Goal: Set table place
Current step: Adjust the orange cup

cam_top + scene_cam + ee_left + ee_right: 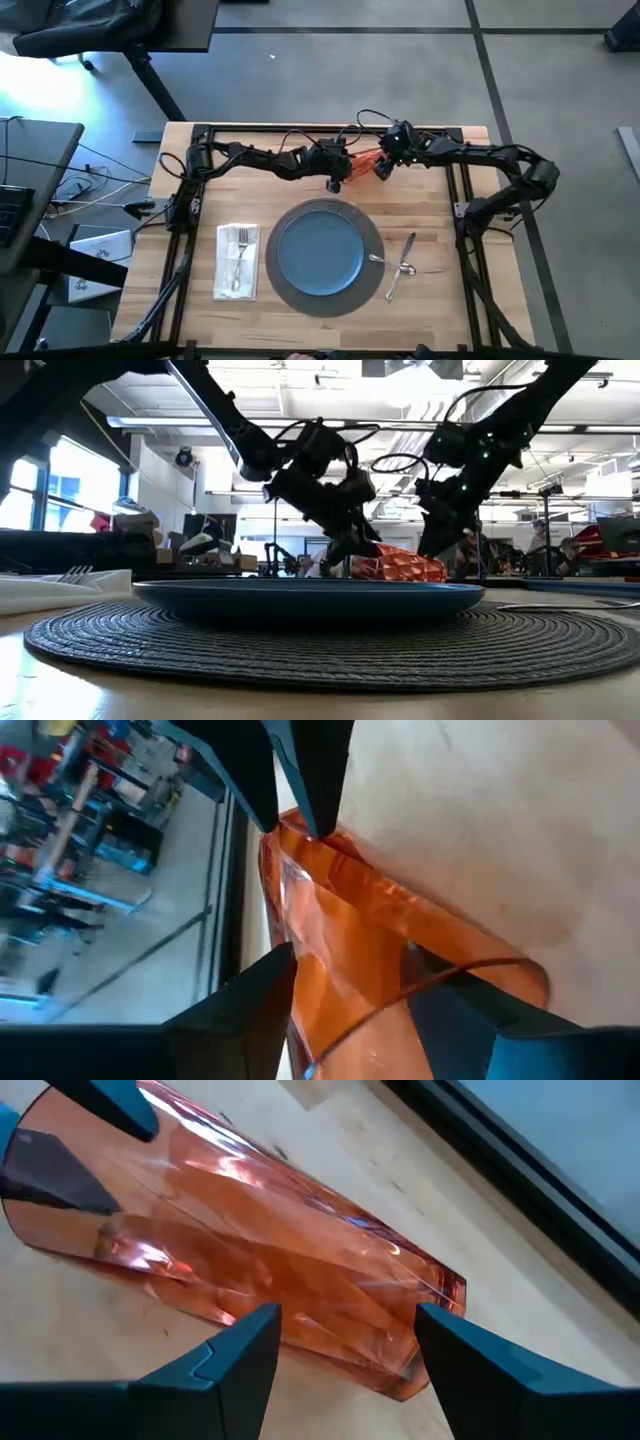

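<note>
Near the left edge of the table (pixel 440 300), a white napkin (pixel 225 275) with a fork (pixel 240 258) on top. Just beside it, toward the middle of the near edge, the round dark grey placemat (pixel 323 309), flat on the wood. On the placemat, a blue plate (pixel 320 252), right in its middle.

Farther back, close to the far edge of the table and about halfway along it, the left gripper (pixel 347 164). Reaches in from the left side. Fingers (pixel 240 1015) apart at the open end of an orange glass (pixel 365 160); cannot tell if pressing on it.

Lies on its side on the wood, this glass (pixel 300 1250), between the two grippers and well apart from the placemat.

At the other end of the glass, the right gripper (pixel 383 167), coming in from the right side. Fingers (pixel 245 1355) apart too, one on each side of the thick bottom end.

To the right of the placemat, a spoon (pixel 378 258) touching its rim and a knife (pixel 408 248) across the spoon's handle.
</note>
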Robot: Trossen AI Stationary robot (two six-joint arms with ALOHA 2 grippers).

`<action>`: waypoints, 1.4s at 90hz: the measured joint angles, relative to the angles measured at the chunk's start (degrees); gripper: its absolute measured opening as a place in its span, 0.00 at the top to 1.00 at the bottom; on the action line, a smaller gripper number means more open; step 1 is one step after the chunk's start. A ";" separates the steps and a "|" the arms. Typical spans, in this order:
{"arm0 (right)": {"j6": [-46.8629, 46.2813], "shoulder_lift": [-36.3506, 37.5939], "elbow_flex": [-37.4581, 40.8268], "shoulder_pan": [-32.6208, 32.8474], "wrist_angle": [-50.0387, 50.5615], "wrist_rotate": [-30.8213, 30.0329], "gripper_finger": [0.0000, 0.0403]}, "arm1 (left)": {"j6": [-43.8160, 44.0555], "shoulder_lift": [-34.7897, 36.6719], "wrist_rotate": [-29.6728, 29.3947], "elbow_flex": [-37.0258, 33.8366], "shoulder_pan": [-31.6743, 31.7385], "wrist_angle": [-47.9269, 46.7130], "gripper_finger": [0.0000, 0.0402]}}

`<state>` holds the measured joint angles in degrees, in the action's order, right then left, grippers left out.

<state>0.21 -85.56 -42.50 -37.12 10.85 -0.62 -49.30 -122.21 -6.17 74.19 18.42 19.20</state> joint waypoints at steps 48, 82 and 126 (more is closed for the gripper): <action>-5.35 15.51 0.42 0.07 5.65 0.99 0.45 | 5.64 6.64 -6.29 1.27 -3.05 -12.52 0.99; -8.19 27.94 0.35 0.57 9.95 0.66 0.45 | 13.71 15.07 -3.79 18.23 -2.51 -45.46 1.00; -6.15 28.27 0.28 0.94 14.67 3.65 0.45 | 15.81 1.96 5.62 37.86 1.19 -59.34 1.00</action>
<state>-5.94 -57.28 -42.22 -36.19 25.52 3.02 -33.49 -120.25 -0.55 112.05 19.60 -40.14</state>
